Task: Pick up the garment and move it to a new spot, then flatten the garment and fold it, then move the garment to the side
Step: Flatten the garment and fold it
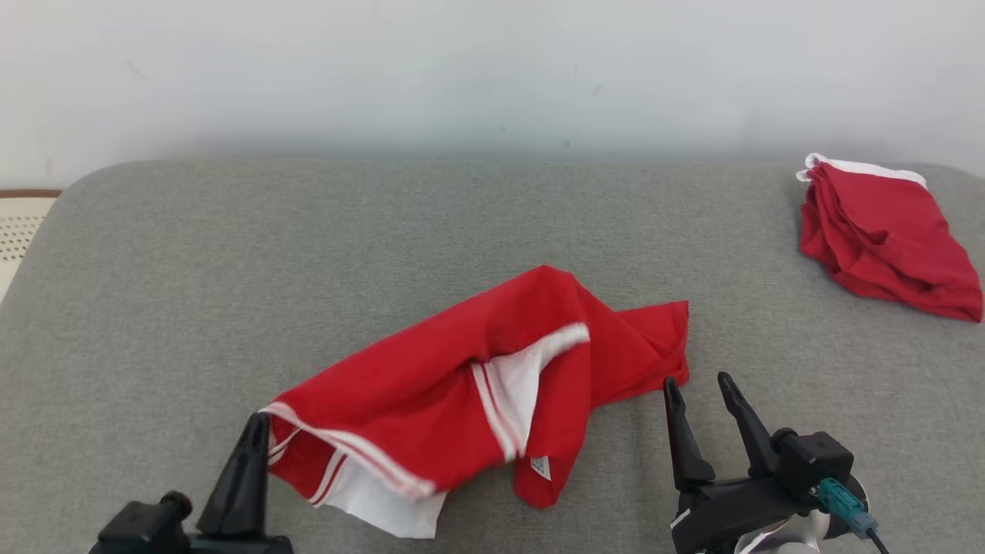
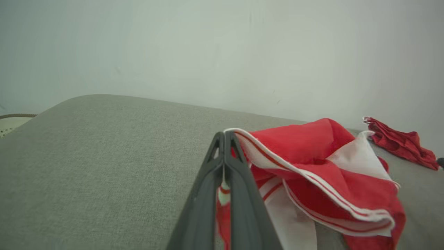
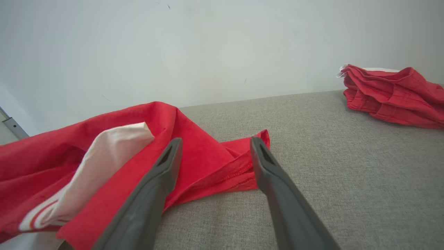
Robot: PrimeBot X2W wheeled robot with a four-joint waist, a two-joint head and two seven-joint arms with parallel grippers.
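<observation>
The garment is red with white panels and white stripe trim, lying crumpled in the middle of the grey cushion surface. My left gripper is shut on the garment's striped left edge, which rises a little off the cushion; in the left wrist view the trim shows pinched between the closed fingers. My right gripper stands open just beside the garment's right corner, the fingers straddling its hem in the right wrist view without touching it. A white label hangs at the front fold.
A second red garment with a white edge lies bunched at the far right of the grey cushion. A pale wall rises behind. A cream perforated object sits past the cushion's left edge.
</observation>
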